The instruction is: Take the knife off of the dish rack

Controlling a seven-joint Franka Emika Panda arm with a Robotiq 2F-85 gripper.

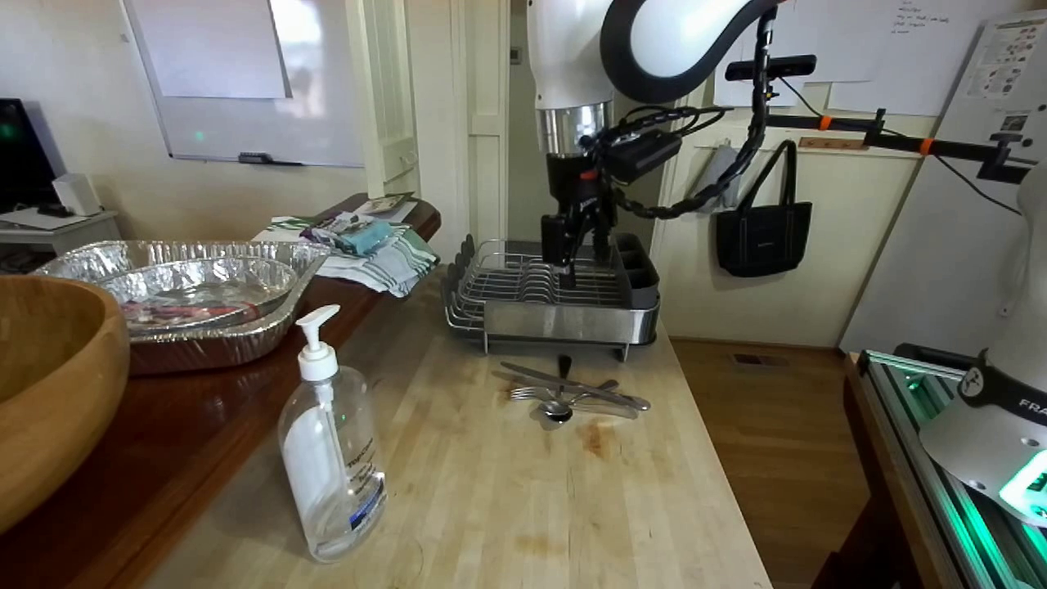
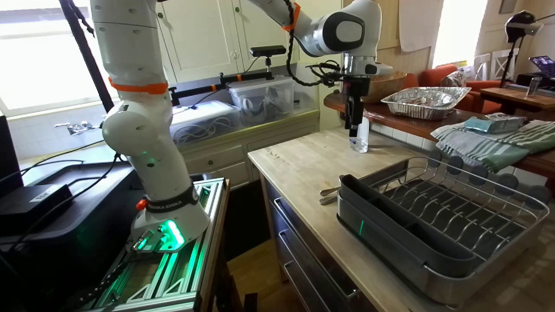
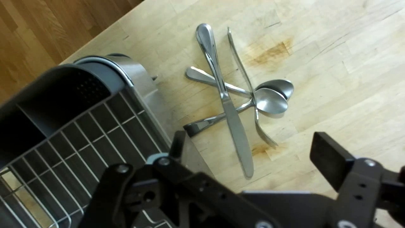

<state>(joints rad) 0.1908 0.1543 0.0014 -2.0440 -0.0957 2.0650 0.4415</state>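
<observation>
The knife (image 3: 239, 133) lies on the wooden counter beside the dish rack, across two spoons (image 3: 271, 100) and alongside a fork (image 3: 242, 66). It also shows in an exterior view (image 1: 564, 380). In an exterior view the rack hides most of the cutlery, and only handle ends (image 2: 329, 195) show. The silvery wire dish rack (image 1: 564, 321) stands at the counter's end; it shows in an exterior view (image 2: 459, 284) and in the wrist view (image 3: 95, 142). My gripper (image 3: 253, 152) is open, its fingers wide apart with nothing between them, above the counter and rack edge, pointing down.
A dark grey cutlery holder (image 2: 399, 225) sits along one side of the rack. A clear pump bottle (image 1: 335, 466) stands on the counter. A raised dark wood ledge (image 1: 237, 425) bears a wooden bowl (image 1: 65, 393), foil trays (image 1: 245, 339) and striped towels (image 1: 393, 262).
</observation>
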